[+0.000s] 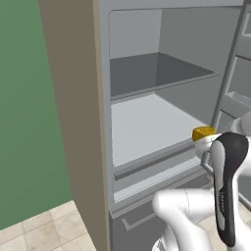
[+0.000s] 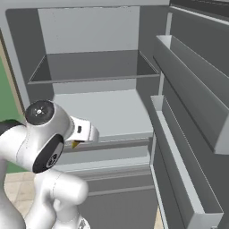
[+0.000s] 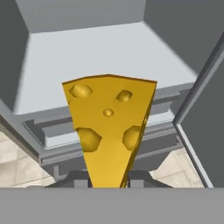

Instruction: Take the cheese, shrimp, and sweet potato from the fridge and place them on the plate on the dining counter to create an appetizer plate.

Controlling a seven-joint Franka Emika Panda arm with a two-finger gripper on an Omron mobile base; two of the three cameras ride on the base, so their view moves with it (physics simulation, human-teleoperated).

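Hand view: my gripper (image 3: 107,177) is clamped on the narrow end of the cheese (image 3: 109,127). Cheese is held just outside the open fridge (image 1: 147,127), level with its lower shelf.

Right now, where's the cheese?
The cheese is pinched between the gripper fingers, in front of the open fridge, outside its lower shelf; in the left base view it peeks out at the arm's tip.

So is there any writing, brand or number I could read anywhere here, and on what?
Arm: a faint pale marking runs down its dark part, too small and blurred to read.
Cheese: no text, just holes.
Fridge: no labels on its shelves or walls.
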